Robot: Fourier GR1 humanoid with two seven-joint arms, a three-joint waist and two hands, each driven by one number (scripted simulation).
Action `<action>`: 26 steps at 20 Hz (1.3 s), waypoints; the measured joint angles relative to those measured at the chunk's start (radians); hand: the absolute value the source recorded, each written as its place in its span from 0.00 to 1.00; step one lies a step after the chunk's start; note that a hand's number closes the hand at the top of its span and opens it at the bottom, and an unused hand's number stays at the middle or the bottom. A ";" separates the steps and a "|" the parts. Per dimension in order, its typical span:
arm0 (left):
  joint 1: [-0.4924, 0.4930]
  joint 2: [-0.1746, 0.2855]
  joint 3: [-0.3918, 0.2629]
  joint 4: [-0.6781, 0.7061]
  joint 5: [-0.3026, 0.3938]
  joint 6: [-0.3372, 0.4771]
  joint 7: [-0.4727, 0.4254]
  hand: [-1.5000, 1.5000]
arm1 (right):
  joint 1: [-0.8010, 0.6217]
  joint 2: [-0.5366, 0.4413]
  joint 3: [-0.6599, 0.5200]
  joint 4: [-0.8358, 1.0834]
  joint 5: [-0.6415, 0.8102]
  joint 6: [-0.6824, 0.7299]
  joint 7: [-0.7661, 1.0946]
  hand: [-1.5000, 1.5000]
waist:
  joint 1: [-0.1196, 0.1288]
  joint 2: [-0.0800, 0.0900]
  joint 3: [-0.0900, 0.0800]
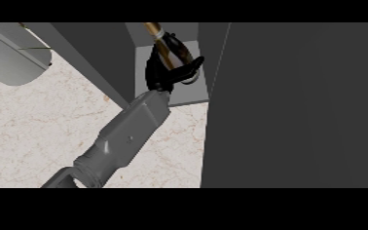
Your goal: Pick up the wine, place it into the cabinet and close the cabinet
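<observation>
Your left hand [156,75] is up inside the open cabinet [93,53], reaching in from the lower left of the head view. The grey forearm [126,136] runs on a slant across the marbled table [43,122] and ends at the cabinet's mouth.

Wine bottle [174,52]: in the hand, within the cabinet opening. It lies tilted, neck pointing up and to the left toward the back of the compartment, dark brown body lower and to the right. You cannot tell whether its base touches the pale shelf floor [191,91] or hangs just above it; the hand covers that part.

Fingers [194,63]: clamped on the bottle. They curl round its body from the right side, with the palm under and to the left of it. Much of the lower bottle is hidden by the black hand.

Cabinet: dark grey walls either side of a narrow, lighter compartment. Its door [287,107] stands open and fills the whole right part of the view as a broad dark panel, its edge just to the right of the hand and bottle. The left wall slants down toward the forearm.

Upper left corner: a pale rounded object [22,61] sits on the table, well apart from the cabinet opening; you cannot tell what it is.

Your right hand does not show.
</observation>
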 measured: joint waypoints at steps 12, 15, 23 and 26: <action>-0.049 0.000 -0.099 0.048 0.051 0.077 -0.027 0.00 | 0.008 0.002 0.001 0.005 0.005 0.001 -0.012 0.00 | 0.006 0.000 0.001; -0.069 0.000 -0.137 0.062 0.035 0.088 -0.024 0.00 | 0.011 0.001 -0.002 0.012 0.001 0.003 -0.014 0.00 | 0.013 -0.001 0.001; -0.069 0.000 -0.203 0.025 0.033 0.109 -0.061 0.00 | 0.017 -0.003 -0.004 -0.002 0.002 0.001 -0.003 0.00 | 0.030 -0.007 0.001; -0.072 0.000 -0.211 0.003 0.046 0.121 -0.088 0.00 | 0.027 -0.006 -0.006 -0.019 -0.007 -0.001 0.009 0.00 | 0.036 -0.009 0.001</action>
